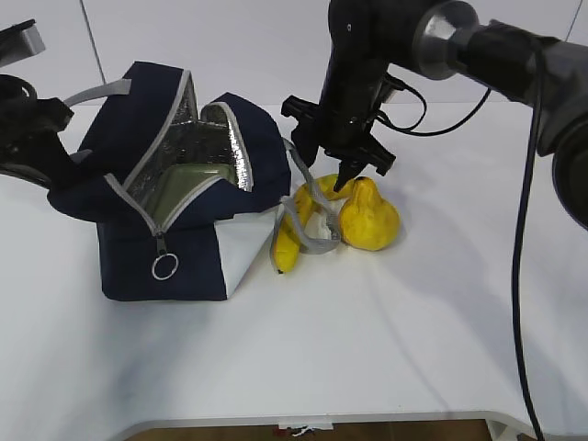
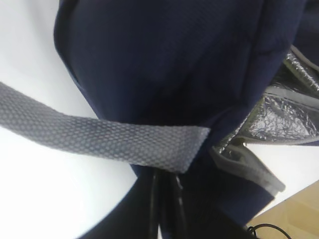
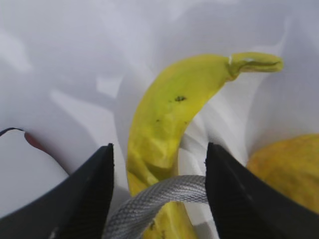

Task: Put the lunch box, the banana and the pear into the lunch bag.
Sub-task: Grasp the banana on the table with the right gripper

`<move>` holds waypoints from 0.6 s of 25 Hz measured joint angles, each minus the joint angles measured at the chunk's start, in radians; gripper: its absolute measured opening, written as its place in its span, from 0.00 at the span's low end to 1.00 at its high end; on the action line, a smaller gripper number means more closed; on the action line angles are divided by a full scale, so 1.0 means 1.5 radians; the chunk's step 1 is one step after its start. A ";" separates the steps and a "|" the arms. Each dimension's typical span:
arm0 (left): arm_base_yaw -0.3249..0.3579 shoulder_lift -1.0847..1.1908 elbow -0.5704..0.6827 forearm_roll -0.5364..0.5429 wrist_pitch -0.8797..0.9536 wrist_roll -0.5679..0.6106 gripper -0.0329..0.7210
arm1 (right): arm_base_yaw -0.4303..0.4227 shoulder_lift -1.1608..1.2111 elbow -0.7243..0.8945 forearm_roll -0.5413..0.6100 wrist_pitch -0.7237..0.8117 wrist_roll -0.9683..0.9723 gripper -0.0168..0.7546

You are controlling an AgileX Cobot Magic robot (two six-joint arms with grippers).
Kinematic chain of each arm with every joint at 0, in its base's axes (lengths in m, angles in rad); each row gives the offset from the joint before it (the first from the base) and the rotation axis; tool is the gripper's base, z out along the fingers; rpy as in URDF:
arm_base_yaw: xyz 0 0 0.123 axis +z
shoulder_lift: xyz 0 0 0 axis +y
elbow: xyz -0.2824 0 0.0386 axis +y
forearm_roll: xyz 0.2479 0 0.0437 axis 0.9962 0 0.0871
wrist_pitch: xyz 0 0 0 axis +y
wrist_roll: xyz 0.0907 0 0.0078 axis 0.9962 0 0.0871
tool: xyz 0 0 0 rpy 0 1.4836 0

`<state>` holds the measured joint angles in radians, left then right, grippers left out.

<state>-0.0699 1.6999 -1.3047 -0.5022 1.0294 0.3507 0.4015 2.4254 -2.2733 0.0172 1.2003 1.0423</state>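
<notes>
At the far left, the left claw [image 1: 41, 138] is clenched on the navy fabric of the lunch bag [image 1: 184, 248], apparently so that its mouth is kept open; one lunch box [image 1: 188, 184], green-lidded, is seen already inside, to the right of that claw. Further right, the right claw [image 1: 335, 165] is held released, with nothing grasped, directly above the one banana [image 3: 164, 124], which lies between and below its jaws. One grey handle [image 3: 159, 196] is draped across the banana under the claw, so it could be caught together with the fruit and the bag dragged. The one pear [image 1: 369, 219] rests just right of the claw and could be nudged away on closing.
</notes>
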 joint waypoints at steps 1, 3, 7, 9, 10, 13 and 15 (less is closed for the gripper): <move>0.000 0.000 0.000 0.000 -0.001 0.000 0.03 | 0.000 0.001 0.000 0.000 -0.003 0.004 0.63; 0.000 0.000 0.000 0.000 -0.001 0.000 0.03 | 0.000 0.007 0.000 0.000 -0.006 0.006 0.63; 0.000 0.000 0.000 0.000 -0.001 0.000 0.03 | 0.000 0.018 0.000 0.005 -0.011 0.012 0.63; 0.000 0.000 0.000 0.000 -0.001 0.000 0.03 | 0.000 0.022 0.000 0.005 -0.016 0.013 0.63; 0.000 0.000 0.000 0.000 -0.001 0.000 0.03 | 0.000 0.023 0.000 0.006 -0.017 0.013 0.63; 0.000 0.000 0.000 0.000 -0.001 0.000 0.03 | 0.000 0.023 -0.001 0.006 -0.023 0.018 0.63; 0.000 0.000 0.000 0.000 -0.001 0.000 0.03 | 0.000 0.025 -0.001 0.002 -0.031 0.019 0.63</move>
<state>-0.0699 1.6999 -1.3047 -0.5022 1.0277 0.3507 0.4015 2.4634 -2.2748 0.0208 1.1541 1.0713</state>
